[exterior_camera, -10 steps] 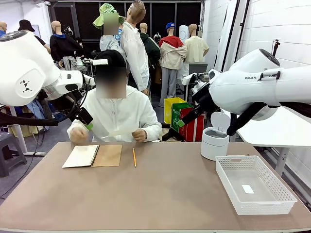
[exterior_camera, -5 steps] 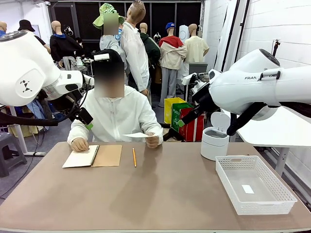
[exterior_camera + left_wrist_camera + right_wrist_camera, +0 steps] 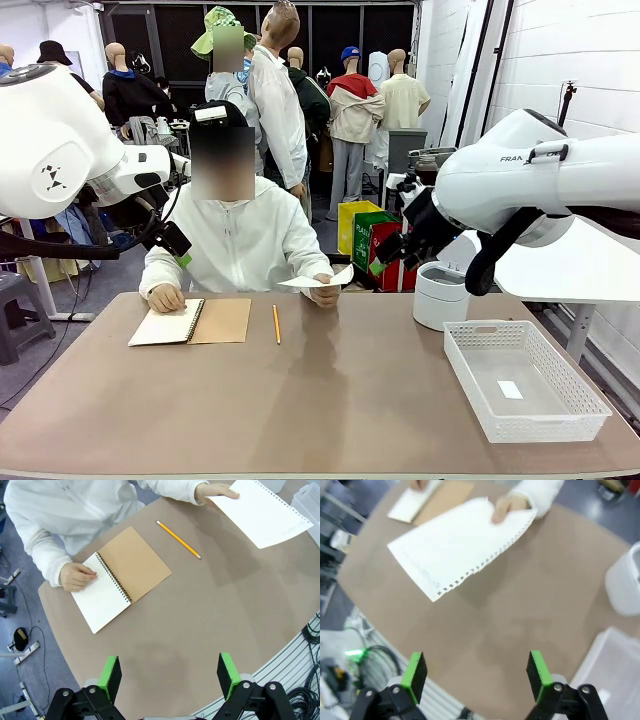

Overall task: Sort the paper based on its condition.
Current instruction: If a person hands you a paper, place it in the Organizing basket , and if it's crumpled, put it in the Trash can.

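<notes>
Tabletop (image 3: pixel 340 400): smooth matte brown, rounded edge on the robot's side

Paper (image 3: pixel 460 545): thin white rectangular sheet with a row of small punched holes along one long edge. It looks flat and uncrumpled. It is held off the tabletop at the far side, pinched at one corner by the person's hand (image 3: pixel 325 293), and its shadow falls on the surface below

Notebook (image 3: pixel 190 321): spiral-bound and lying open. A white page is on one side of the black wire coil and a brown kraft cover on the other. The person's other hand (image 3: pixel 77 576) rests on the edge of the page

Pencil (image 3: pixel 276 324): slim and yellow, lying just beside the kraft cover without touching it

Basket (image 3: pixel 560 420): white plastic, rectangular, shallow, with lattice-perforated walls, on the robot's right side of the tabletop. One small white slip (image 3: pixel 510 389) lies on its floor

Bin (image 3: pixel 441 295): small, round, smooth white plastic, standing beyond the basket. The right arm partly hides it and I cannot tell what is inside

Left pincer (image 3: pixel 169 657): released, green pads spread wide with nothing between them, high above the near edge of the tabletop

Right pincer (image 3: pixel 476 655): released, pads wide apart and empty, above the tabletop and well apart from the sheet
</notes>
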